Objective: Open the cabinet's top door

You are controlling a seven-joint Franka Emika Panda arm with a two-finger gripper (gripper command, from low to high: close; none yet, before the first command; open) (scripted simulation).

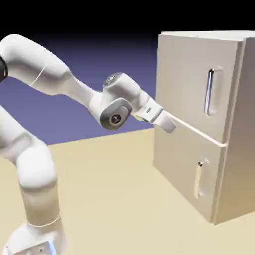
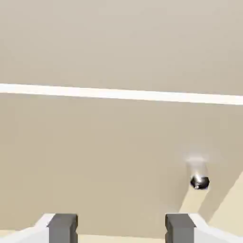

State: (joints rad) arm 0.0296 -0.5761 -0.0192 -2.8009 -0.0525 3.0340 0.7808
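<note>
- The cabinet (image 1: 199,124) stands on the table (image 1: 114,189) at the exterior view's right, a tall beige box about level with the arm's reach.
- The top door (image 1: 189,84) fills its upper front and sits flush and shut, with a long vertical silver bar handle (image 1: 211,92) near its right edge.
- Below the pale seam between the panels is the shorter lower door (image 1: 184,169), also flush, with a small pale handle (image 1: 199,180).
- The gripper (image 1: 169,123) is in front of the cabinet, toward its farther left side, at the height of that seam, well apart from the long silver handle. Whether it touches the wood I cannot tell.
- In the hand view the two grey fingertips (image 2: 63,227) stand wide apart at the bottom edge with only beige panel between them, so the claw is released and holds nothing.
- The hand view shows the seam as a bright band across the frame and, beneath it, the dark round top end of the lower door's handle, off to the right of the fingers.
- The exterior view alone shows both handles whole and the arm's shape.
- The white arm (image 1: 45,74) rises from the lower left, folds sharply at the elbow, and reaches right, with the hand tilted slightly downward toward the cabinet front.
</note>
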